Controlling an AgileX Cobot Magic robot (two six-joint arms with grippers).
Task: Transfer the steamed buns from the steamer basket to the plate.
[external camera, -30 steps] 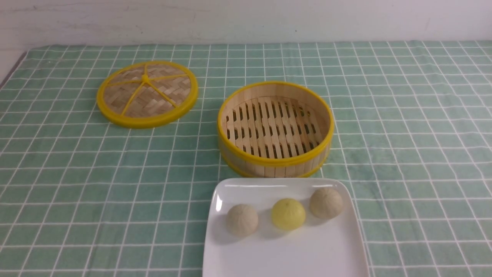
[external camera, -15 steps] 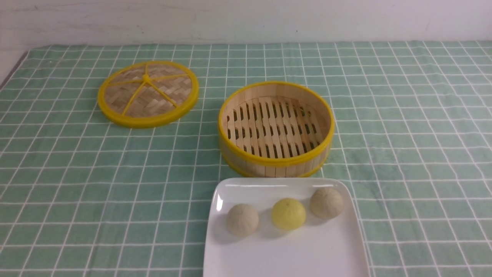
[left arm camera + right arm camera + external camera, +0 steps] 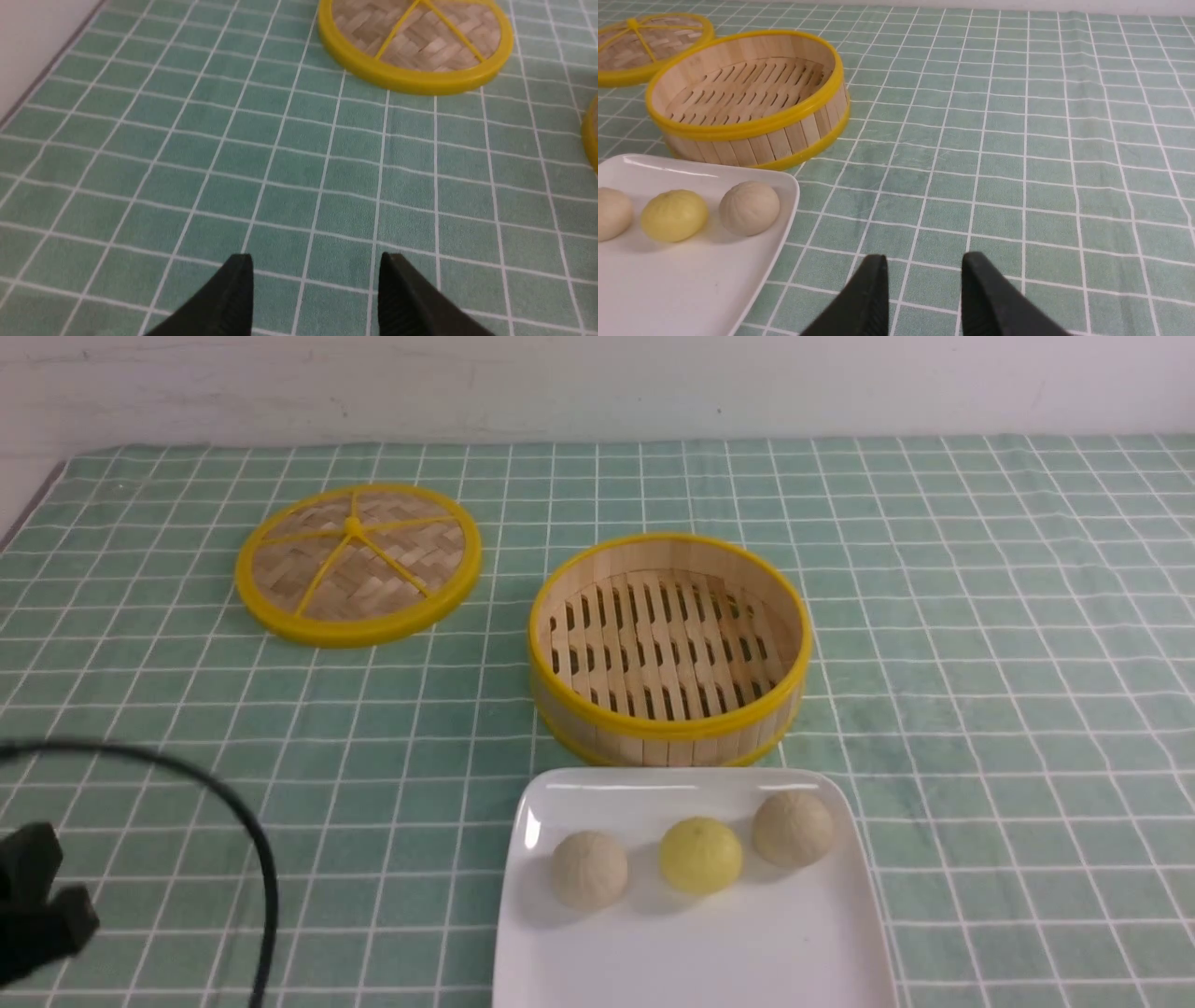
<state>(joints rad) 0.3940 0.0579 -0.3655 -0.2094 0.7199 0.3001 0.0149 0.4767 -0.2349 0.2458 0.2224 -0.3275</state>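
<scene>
Three steamed buns lie in a row on the white plate [image 3: 691, 952]: a pale one [image 3: 588, 869], a yellow one [image 3: 701, 855] and another pale one [image 3: 793, 828]. The right wrist view shows the same row, with the pale bun [image 3: 749, 207], the yellow bun [image 3: 674, 215] and the plate [image 3: 691, 284]. Behind the plate stands the steamer basket [image 3: 668, 733] [image 3: 752, 140], with nothing inside. My left gripper [image 3: 315, 263] is open over bare cloth. My right gripper [image 3: 923, 262] is open over cloth beside the plate, holding nothing.
The flat woven lid [image 3: 358, 563] [image 3: 416, 39] lies at the far left of the checked green cloth. Part of my left arm [image 3: 37, 915] and its black cable [image 3: 261, 859] show at the front view's lower left. The table's left edge [image 3: 46, 70] is near.
My left arm and its cable have come into the front view at the lower left. The buns, plate, basket and lid have not moved.
</scene>
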